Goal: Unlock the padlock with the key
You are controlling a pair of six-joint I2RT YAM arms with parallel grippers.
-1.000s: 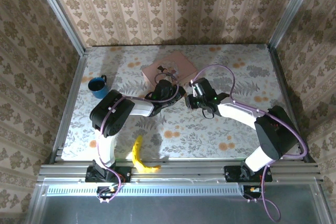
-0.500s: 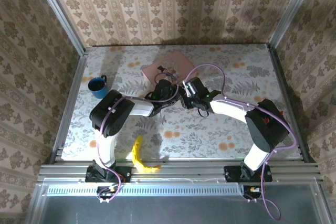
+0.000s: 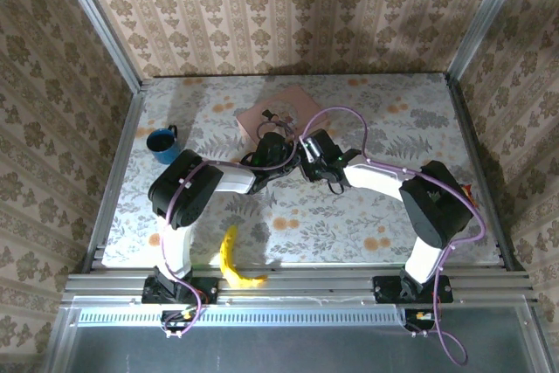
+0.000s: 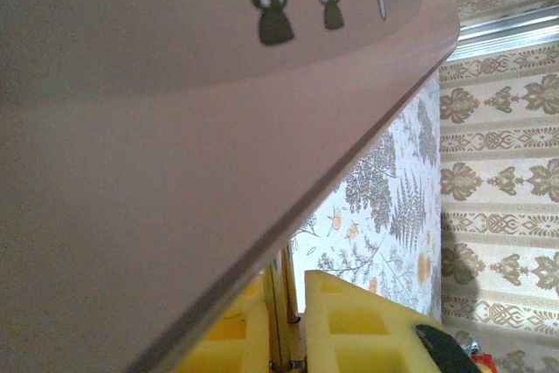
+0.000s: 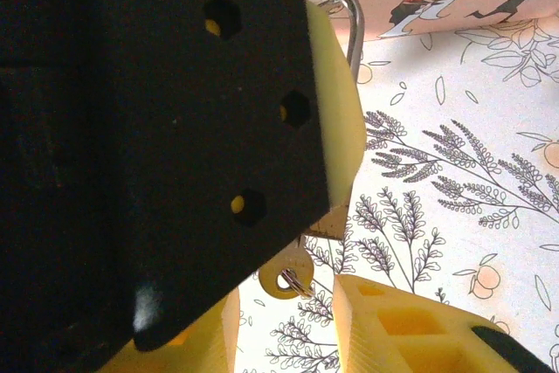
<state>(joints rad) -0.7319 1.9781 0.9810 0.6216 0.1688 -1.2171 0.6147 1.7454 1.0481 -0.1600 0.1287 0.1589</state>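
**Left gripper**: jaws nearly closed, clamped on the padlock. In the left wrist view a thin brass edge stands upright between the two yellow foam pads. Partly in front of the left pad is the printed top of the pink box.

**Padlock, condition:** small. A bright silver shackle rises out of the clamping pads, and a brass-coloured corner of the body shows at their lower edge. The rest of the body is covered by the pad and its black finger housing. The shackle arches over in one piece. Whether it is seated or released cannot be told. A small metal ring sits at the top of the shackle.

**Key**: round pale-brass head with a hole and a fine wire ring through it. It sits directly below the padlock body. The blade is hidden, so insertion cannot be confirmed.

**Right gripper**: jaws partly apart, with the flowered tabletop visible through the gap. The key head lies just ahead of the tips, between them, and touches neither finger.

**Overhead view:** the two grippers meet tip to tip, just in front of the pink box.
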